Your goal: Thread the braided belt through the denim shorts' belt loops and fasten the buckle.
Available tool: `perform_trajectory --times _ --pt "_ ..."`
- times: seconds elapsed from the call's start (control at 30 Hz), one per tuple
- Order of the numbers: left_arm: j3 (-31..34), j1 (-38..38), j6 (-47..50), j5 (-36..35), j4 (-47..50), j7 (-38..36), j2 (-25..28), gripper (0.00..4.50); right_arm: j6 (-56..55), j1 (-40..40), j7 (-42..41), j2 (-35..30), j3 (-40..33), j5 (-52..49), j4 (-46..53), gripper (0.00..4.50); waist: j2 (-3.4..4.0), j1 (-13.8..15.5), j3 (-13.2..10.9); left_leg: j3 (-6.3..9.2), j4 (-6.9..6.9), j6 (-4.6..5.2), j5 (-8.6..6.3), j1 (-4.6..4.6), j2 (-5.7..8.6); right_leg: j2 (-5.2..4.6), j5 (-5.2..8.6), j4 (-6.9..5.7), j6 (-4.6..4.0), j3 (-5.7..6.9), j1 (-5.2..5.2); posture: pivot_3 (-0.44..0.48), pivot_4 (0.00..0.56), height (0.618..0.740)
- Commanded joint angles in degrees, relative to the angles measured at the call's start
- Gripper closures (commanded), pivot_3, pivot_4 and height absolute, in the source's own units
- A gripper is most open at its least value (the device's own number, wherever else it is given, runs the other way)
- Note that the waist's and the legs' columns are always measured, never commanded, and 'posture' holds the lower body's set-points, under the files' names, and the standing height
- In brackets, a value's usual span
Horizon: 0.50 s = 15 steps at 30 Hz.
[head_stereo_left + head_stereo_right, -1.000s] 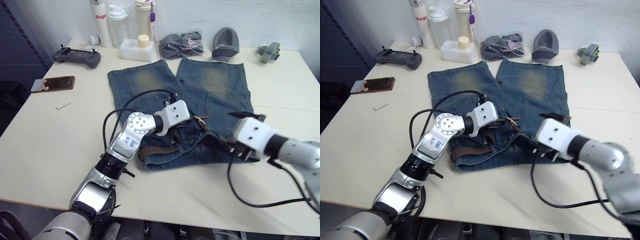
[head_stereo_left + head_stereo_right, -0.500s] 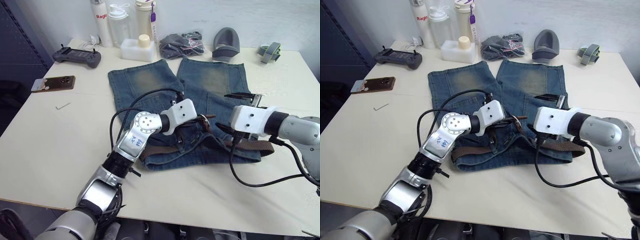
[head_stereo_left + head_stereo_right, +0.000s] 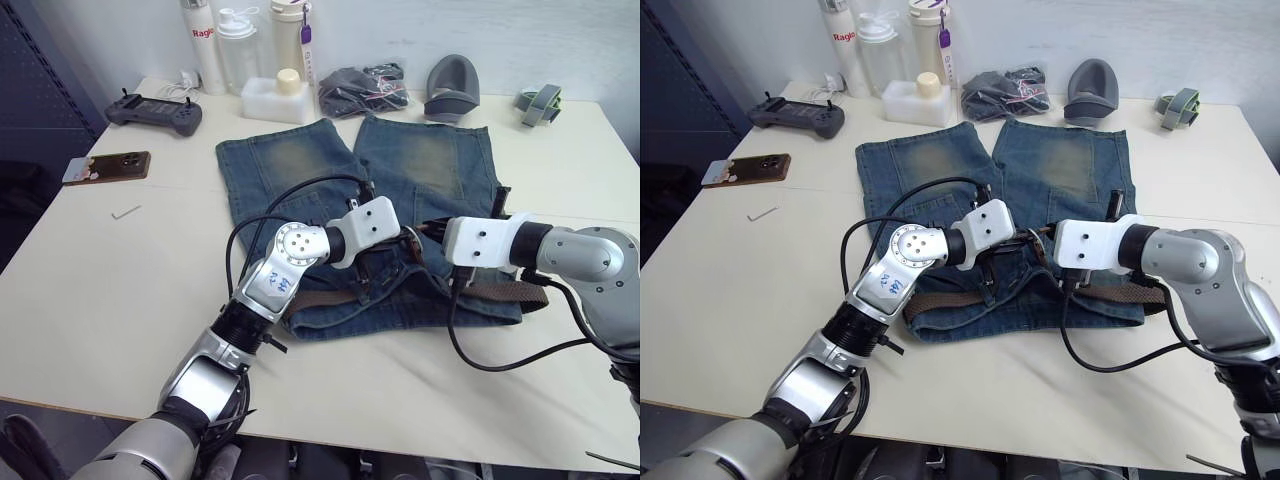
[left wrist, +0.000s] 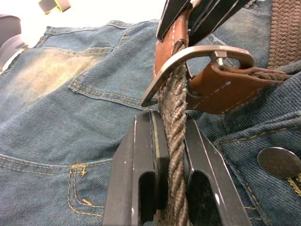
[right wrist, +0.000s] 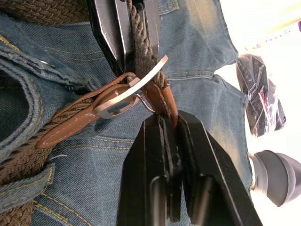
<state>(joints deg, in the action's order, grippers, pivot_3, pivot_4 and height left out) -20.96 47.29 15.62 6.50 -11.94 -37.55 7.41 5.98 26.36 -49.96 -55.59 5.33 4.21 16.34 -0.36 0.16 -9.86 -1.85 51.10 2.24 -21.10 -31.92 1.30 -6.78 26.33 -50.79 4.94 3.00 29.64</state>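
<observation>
The denim shorts lie flat mid-table, legs pointing away from me. The braided belt runs along the waistband, and a belt loop crosses it. Over the front of the waist my left gripper is shut on the braided part just below the buckle. The belt passes through that metal frame. From the other side my right gripper is shut on the belt's tan leather tip, just past the buckle. In the head view, both grippers meet at the buckle.
Along the table's back edge stand bottles, a white container, a dark cloth bundle, a grey cap and a strap roll. A controller, a phone and a small hex key lie at the left.
My right gripper has swung left from the shorts' right edge to the buckle and shut on the leather tip. The left gripper shifted slightly right, still holding the belt.
</observation>
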Motion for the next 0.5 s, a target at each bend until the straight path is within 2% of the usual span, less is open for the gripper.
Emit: perform_trajectory --times 0.03,0.07,0.3,0.4,0.5 --pt "3.2 1.4 1.0 -3.0 1.9 0.1 -1.0 3.55 -2.5 1.1 -0.4 -0.1 -1.0 0.6 0.3 4.50 0.00 0.0 0.0 0.00 0.00 0.00 0.00 0.00 0.00 0.00 0.00 0.00 0.00 0.00 0.00 0.000 0.150 0.656" --pt "4.3 1.2 2.4 -4.5 2.7 -0.9 -0.8 3.23 -3.5 0.8 -0.4 -0.6 -1.3 1.1 -0.4 4.50 0.00 0.0 0.0 0.00 0.00 0.00 0.00 0.00 0.00 0.00 0.00 0.00 0.00 0.00 0.00 0.000 0.150 0.656" --pt "12.3 -0.5 10.0 -14.3 5.8 -7.7 5.3 0.11 -14.1 -1.0 -0.8 -7.9 -7.0 3.0 -8.6 4.50 0.00 -0.1 0.0 -0.01 0.01 -0.01 0.00 0.01 0.00 0.00 0.00 -0.02 0.00 0.00 0.00 0.000 0.150 0.656" --pt "13.6 -0.9 12.8 -17.1 7.4 -9.4 7.1 0.02 -17.8 0.3 -1.3 -11.2 -9.1 2.6 -12.4 4.50 0.01 -0.2 0.0 -0.03 0.03 -0.02 0.01 0.02 0.00 0.00 0.00 -0.03 0.00 -0.01 0.00 0.000 0.150 0.656" --pt "13.8 -0.5 15.1 -19.6 9.0 -9.9 6.3 0.02 -19.7 2.5 -2.0 -12.7 -9.2 2.3 -14.4 4.50 0.00 -0.1 0.0 -0.03 0.07 -0.02 0.01 0.02 0.00 0.00 0.00 -0.05 0.00 -0.01 -0.01 0.000 0.150 0.656"
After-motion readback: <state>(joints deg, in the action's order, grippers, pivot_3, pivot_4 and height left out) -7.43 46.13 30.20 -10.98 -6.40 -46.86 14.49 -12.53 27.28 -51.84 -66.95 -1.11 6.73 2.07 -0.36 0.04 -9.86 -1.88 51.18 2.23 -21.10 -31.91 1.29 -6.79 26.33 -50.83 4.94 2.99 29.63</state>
